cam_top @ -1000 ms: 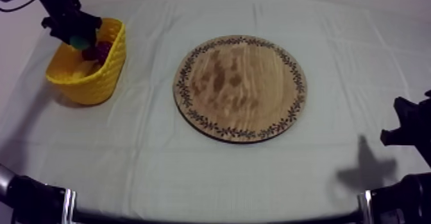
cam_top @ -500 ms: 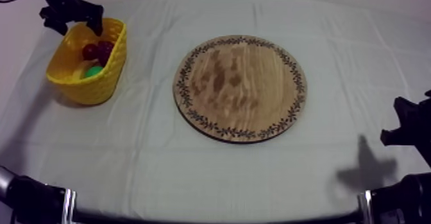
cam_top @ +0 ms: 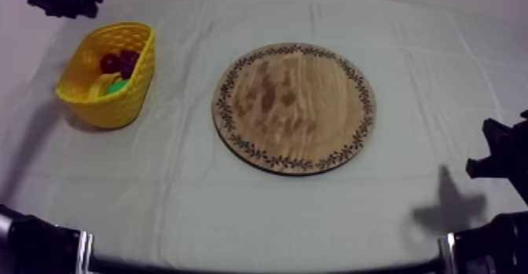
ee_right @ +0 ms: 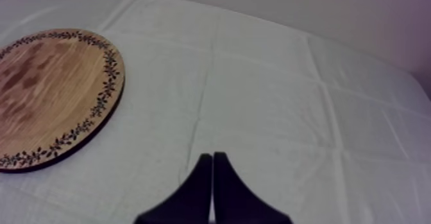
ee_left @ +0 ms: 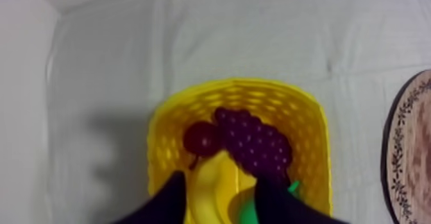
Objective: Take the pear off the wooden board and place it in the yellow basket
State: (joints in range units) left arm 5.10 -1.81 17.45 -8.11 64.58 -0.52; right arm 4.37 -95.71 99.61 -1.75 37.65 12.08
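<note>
Pear (cam_top: 116, 87): green, lying inside the yellow basket (cam_top: 118, 111), just beside the banana (cam_top: 100, 83), near the bunch of grapes (cam_top: 129, 59) and the small red fruit (cam_top: 109, 61). Left jaws: apart, gripping nothing, above the basket. Right jaws: together as a narrow wedge, over the bench (cam_top: 236, 206), well apart from the basket. Round wooden board (cam_top: 295, 108): flat, beside the basket.
</note>
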